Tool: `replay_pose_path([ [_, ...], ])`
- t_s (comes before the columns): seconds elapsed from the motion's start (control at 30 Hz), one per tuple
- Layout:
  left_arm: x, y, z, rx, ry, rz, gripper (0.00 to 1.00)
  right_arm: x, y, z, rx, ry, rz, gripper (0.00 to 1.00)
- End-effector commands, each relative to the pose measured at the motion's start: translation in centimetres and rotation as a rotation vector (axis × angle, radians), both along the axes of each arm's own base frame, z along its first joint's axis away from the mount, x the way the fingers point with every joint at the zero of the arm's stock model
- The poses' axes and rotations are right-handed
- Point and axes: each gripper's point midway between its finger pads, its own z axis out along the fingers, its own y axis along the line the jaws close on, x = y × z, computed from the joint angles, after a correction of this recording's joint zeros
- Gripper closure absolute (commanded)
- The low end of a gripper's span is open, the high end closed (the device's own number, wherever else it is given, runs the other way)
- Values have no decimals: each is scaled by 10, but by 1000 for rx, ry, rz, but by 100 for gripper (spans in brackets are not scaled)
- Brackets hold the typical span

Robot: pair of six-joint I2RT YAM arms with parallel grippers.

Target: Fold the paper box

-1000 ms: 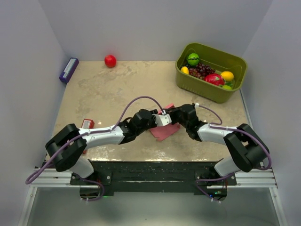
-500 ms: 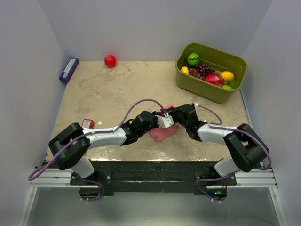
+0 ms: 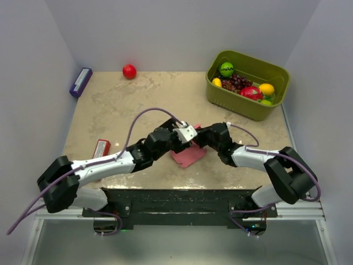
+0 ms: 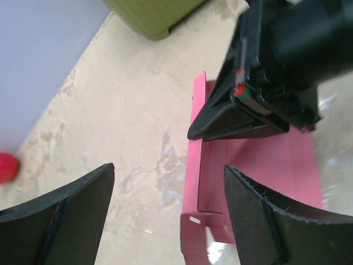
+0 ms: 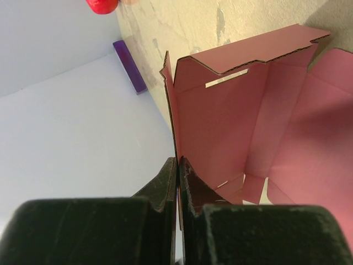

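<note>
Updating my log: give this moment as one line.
left hand: open, empty | right hand: shut on paper box panel | stage: partly folded

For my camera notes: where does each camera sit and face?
Top external: fixed above and behind, looking down; left gripper and right gripper meet at the paper box.
Left wrist: on that wrist, facing past its own open jaws to the right gripper.
Right wrist: on that wrist, looking along shut jaws pinching the box wall.
All share the box.
</note>
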Motion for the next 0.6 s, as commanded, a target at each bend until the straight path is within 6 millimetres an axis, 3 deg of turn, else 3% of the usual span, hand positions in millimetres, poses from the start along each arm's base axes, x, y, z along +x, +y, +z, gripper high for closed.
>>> replay_pose_path([
  [0.0, -18, 13, 27, -295, 173, 148, 15, 0, -12, -3, -20, 17, -61, 100],
  [0.17, -44, 46, -7, -530, 356, 308, 13, 0, -14, -6, -31, 30, -70, 100],
  [0.23, -49, 59, -9, -625, 387, 365, 12, 1, -13, -6, -32, 31, -71, 100],
  [0.27, -55, 67, -26, -675, 441, 413, 12, 1, -15, -7, -35, 36, -78, 100],
  [0.33, -60, 72, -26, -768, 471, 427, 12, 2, -15, -7, -39, 36, -85, 100],
  [0.47, -74, 89, -64, -839, 557, 498, 22, 3, -15, -4, -46, 32, -81, 100],
  [0.57, -72, 91, -70, -863, 557, 510, 31, 3, -14, -2, -46, 28, -77, 100],
])
